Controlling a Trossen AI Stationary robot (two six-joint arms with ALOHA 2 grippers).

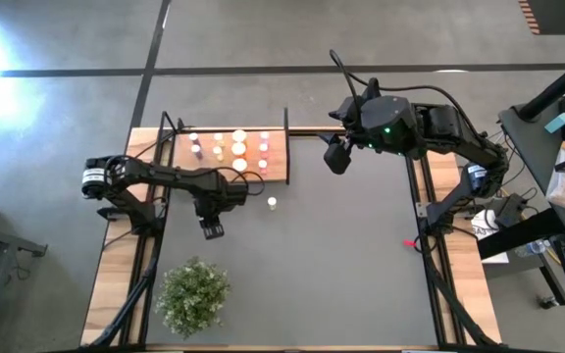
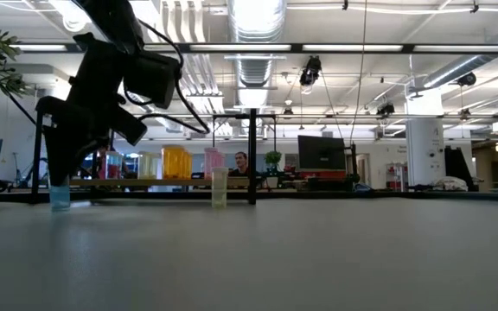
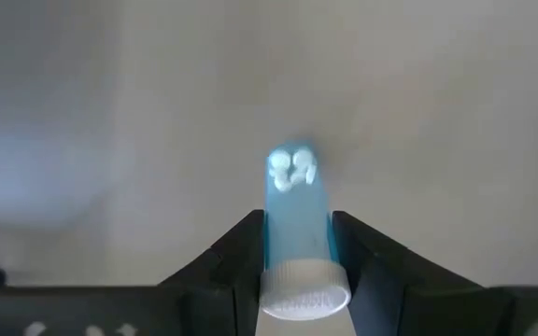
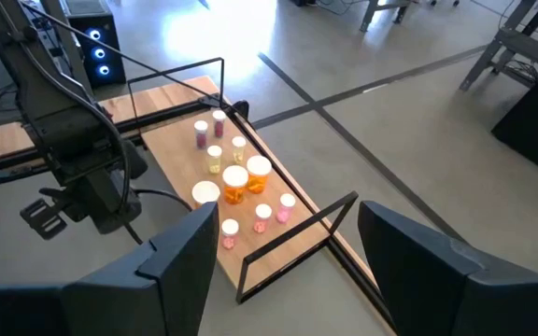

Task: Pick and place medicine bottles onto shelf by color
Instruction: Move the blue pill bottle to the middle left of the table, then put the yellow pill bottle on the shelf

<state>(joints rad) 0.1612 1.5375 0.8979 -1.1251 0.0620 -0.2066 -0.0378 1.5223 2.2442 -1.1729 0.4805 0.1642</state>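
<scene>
1 blue-bodied, white-capped medicine bottle is pinched in the left gripper, low over the dark tabletop at centre-left of the high view, below the shelf. Another bottle is seen standing alone just under the shelf's lower-right corner. The right gripper is held spread and empty beside the shelf's right edge. A slip is judged possible, since only the bottle's neck is clamped. Black rods rim the shelf, so a snag on entry is a risk. Open tabletop is left centre and right; the plant crowds the lower left.
</scene>
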